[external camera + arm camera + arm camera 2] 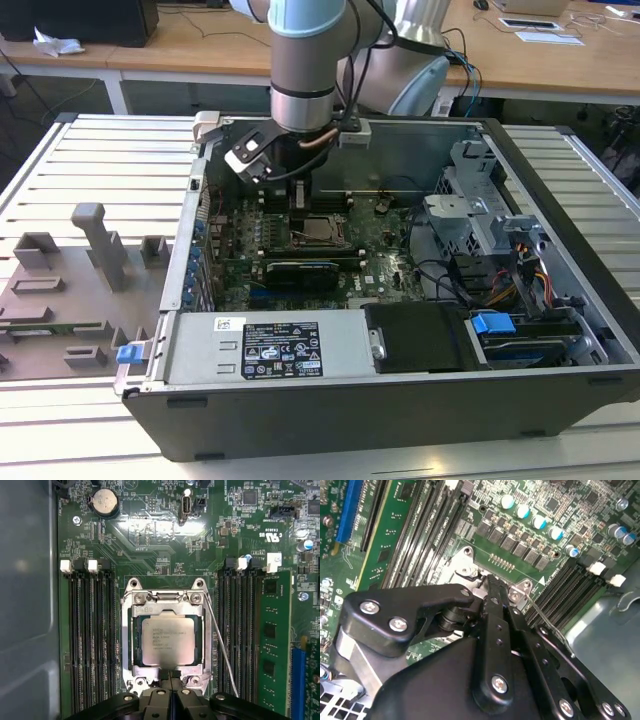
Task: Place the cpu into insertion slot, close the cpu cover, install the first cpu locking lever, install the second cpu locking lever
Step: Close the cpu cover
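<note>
The cpu (167,640) lies seated within the closed cpu cover (126,645). The hand (170,676), fingers together and apparently gripping nothing, sits at the cover's edge, just beside the cpu.

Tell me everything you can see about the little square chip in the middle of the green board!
The cpu is a small flat square with a dull silvery-grey metal top and faint print. It lies level in the insertion slot, whose dark edge shows around it. The silver cpu cover lies over its borders like a picture frame. The end effector has its closed tips at the cover's edge beside it, not on its top.
</note>
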{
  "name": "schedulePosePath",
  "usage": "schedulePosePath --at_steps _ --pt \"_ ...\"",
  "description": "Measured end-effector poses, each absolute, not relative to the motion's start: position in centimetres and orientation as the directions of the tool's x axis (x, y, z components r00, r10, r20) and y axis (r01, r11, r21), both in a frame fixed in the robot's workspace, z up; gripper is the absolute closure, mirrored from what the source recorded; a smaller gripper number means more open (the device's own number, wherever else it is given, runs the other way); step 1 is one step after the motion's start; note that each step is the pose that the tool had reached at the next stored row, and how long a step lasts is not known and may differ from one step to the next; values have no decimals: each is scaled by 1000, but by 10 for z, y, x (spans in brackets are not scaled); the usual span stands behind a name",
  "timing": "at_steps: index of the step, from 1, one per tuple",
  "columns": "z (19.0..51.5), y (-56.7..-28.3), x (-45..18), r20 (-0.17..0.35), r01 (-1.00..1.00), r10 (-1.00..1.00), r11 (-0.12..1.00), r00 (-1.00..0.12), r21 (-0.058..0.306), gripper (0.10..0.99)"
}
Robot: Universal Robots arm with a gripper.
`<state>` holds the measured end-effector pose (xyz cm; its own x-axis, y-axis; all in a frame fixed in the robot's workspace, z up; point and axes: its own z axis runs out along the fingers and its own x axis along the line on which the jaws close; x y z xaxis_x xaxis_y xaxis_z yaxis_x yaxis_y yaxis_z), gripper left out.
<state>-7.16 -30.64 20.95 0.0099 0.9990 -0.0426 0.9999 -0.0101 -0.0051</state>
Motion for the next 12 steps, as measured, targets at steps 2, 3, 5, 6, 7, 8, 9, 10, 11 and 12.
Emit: schedulePosePath --at_steps 2,3,5,6,7,8,9,10,11,12 --pt "210 -306 -68 -41 1000 999 -10 10 -5 980" --pt "210 -306 -66 -40 1000 999 -10 10 -6 980" --pt "210 -306 -61 -40 1000 999 -10 10 -7 980" --pt "210 -306 -58 -40 1000 999 -10 10 -8 980" --pt "210 -306 -55 -40 1000 999 -10 10 -9 980" --pt "210 -306 -52 -40 1000 999 -10 10 -10 980" --pt "210 -306 -49 -40 1000 999 -10 10 -11 980" --pt "210 -306 -47 -41 1000 999 -10 10 -11 980" --pt "210 -306 -47 -41 1000 999 -10 10 -11 980" --pt "211 -306 -47 -42 1000 999 -10 10 -11 980"
